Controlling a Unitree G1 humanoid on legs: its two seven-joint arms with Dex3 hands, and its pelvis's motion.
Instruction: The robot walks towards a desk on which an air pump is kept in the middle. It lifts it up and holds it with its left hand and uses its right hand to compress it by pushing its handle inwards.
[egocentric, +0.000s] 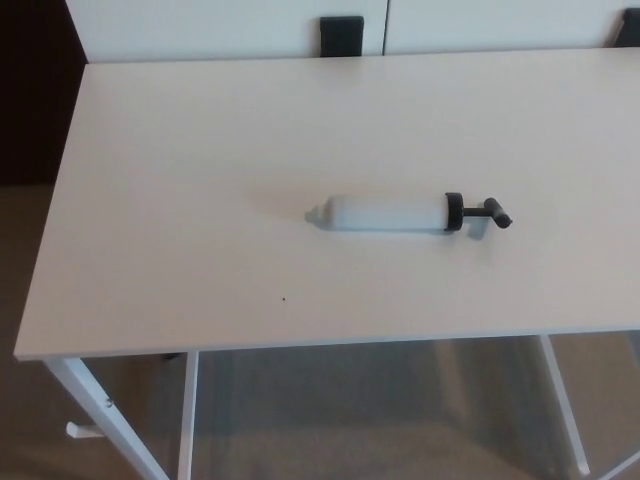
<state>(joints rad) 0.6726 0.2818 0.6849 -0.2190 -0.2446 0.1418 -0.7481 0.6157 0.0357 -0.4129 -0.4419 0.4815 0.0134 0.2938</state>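
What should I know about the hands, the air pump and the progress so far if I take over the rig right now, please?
Hands: neither the left nor the right is in view.
Air pump: lying on its side near the middle of the desk, nozzle toward the robot's left, black handle toward its right.
Done: the robot stands at the desk.
Left: lift and hold the pump with the left hand, then push the handle in with the right.

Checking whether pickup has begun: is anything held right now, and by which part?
Nothing is held. The air pump lies on the desk, and neither hand is in view.
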